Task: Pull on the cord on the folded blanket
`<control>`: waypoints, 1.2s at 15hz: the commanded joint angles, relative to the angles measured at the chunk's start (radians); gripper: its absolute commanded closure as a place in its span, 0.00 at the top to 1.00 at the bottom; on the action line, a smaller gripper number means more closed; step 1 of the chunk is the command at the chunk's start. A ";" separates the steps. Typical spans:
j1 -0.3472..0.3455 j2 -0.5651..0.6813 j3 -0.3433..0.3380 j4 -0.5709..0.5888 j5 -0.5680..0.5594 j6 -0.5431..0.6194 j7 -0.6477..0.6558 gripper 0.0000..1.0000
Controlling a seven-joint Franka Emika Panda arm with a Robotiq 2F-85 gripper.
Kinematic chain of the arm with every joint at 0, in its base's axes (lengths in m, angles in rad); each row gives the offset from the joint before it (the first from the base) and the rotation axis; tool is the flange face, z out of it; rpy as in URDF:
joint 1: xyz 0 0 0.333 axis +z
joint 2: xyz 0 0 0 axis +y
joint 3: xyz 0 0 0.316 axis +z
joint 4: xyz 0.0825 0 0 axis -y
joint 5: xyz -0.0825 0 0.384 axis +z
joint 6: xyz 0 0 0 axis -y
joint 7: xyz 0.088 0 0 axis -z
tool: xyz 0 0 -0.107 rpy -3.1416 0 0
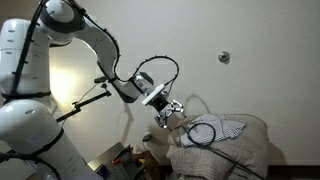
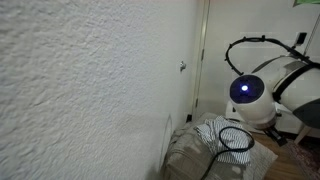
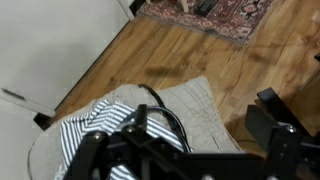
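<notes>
Showing one robot arm (image 1: 95, 45) with one gripper (image 1: 169, 111), one cord (image 1: 203, 133) and one folded blanket (image 1: 240, 152). In both exterior views the cord lies on top of the folded blanket as a single black oval loop, with a trailing end running down over the fabric. One striped patch (image 1: 231, 126) sits on the blanket, partly under the loop.

The gripper hangs over the blanket's edge at the end of the loop nearest the arm and is tilted down toward the cord. Whether it touches the cord cannot be told.

In an exterior view the cord (image 2: 235, 140) rests on the folded blanket (image 2: 195, 152) below an arm joint (image 2: 246, 92), which carries one blue light.

In the wrist view the gripper (image 3: 180, 152) enters from the bottom as a dark, blurred mass. The cord (image 3: 166, 108) emerges just above it and curves across the beige fabric (image 3: 205, 110), with the striped patch (image 3: 90, 130) partly beneath. The jaws stand apart.

Wooden floor (image 3: 150, 55) shows beyond the blanket, and one patterned rug (image 3: 215, 12) lies well apart from it. One separate black cable (image 1: 160, 66) arcs along the arm, and one small round fitting (image 1: 224, 57) is on the wall (image 1: 260, 40).
</notes>
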 commanded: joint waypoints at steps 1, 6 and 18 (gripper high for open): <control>-0.100 -0.002 0.000 -0.023 -0.070 0.236 -0.077 1.00; -0.238 0.036 -0.021 -0.035 -0.086 0.594 -0.271 1.00; -0.357 0.118 0.167 -0.053 0.287 0.656 -0.849 1.00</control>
